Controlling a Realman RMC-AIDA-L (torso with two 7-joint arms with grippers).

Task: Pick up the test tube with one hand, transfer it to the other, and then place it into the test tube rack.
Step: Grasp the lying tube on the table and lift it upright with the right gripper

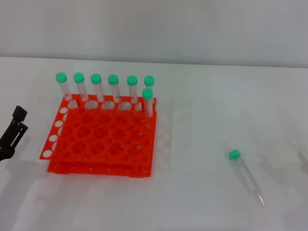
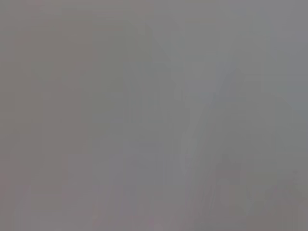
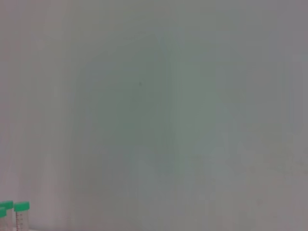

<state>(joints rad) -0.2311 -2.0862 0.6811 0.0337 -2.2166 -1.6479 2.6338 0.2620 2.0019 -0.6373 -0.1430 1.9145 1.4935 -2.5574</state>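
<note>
**Green-capped tube lies loose on the table, away from the rack**

Clear plastic with a green screw cap, the test tube (image 1: pixel 245 176) lies flat on the white table (image 1: pixel 202 202), on the right side of the head view. Its cap points toward the far left and its tapered tip toward the near right. Nothing touches it.

Well apart from it, to the left, stands the test tube rack (image 1: pixel 103 142), bright orange, two tiers, with a grid of round holes. Seven other tubes (image 1: pixel 114 89) with green caps stand upright in it: six in a line along the far row and one more just in front of the rightmost, at the far right corner. The remaining holes hold nothing.

At the left edge of the head view, beside the rack and not touching it, the left gripper (image 1: pixel 13 132) shows as a black piece reaching in; whether its fingers are spread or pressed together cannot be told. The right gripper appears in no view. The right wrist view catches three green caps (image 3: pixel 14 208) in one corner before a plain wall.
</note>
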